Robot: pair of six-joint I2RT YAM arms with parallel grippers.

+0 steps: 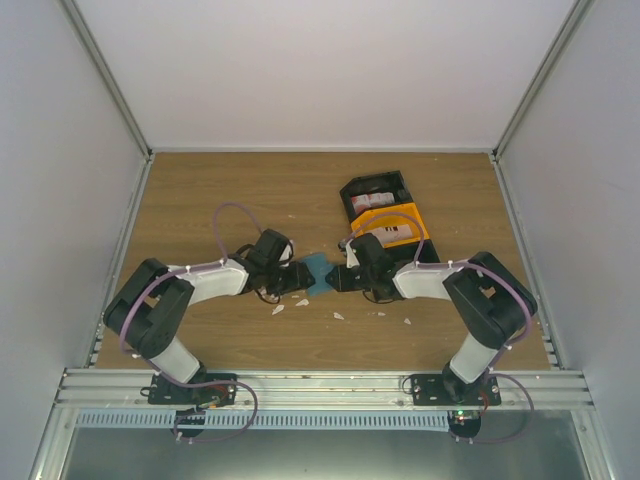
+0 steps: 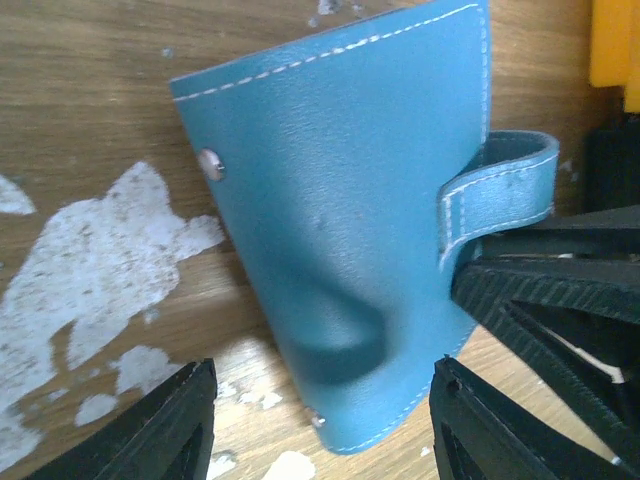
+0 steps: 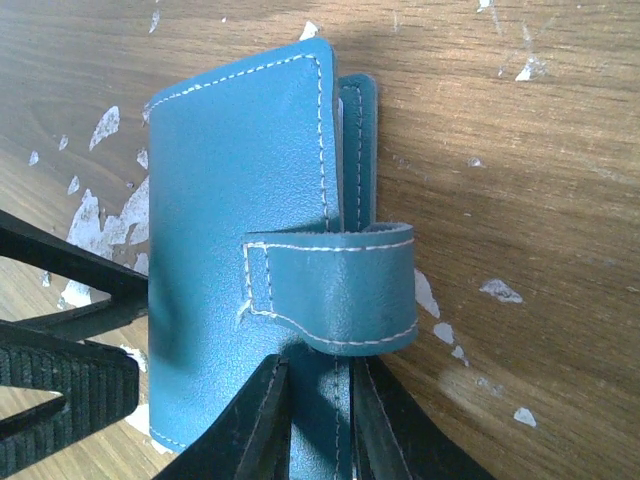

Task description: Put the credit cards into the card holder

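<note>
The top camera looks steeply down from high behind the near edge onto the whole table point(image 1: 200, 200), while the two wrist cameras sit very close to the holder point(image 2: 340, 220), facing it from opposite sides, and all three views share it.

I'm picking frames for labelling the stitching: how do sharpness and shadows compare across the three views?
Top external: even, soft light, but the card holder is tiny, detail lost. Left wrist: stitching crisp, a dark shadow patch low on the holder. Right wrist: stitching and strap crisp, the holder's shadow falling on the table beside it.
</note>
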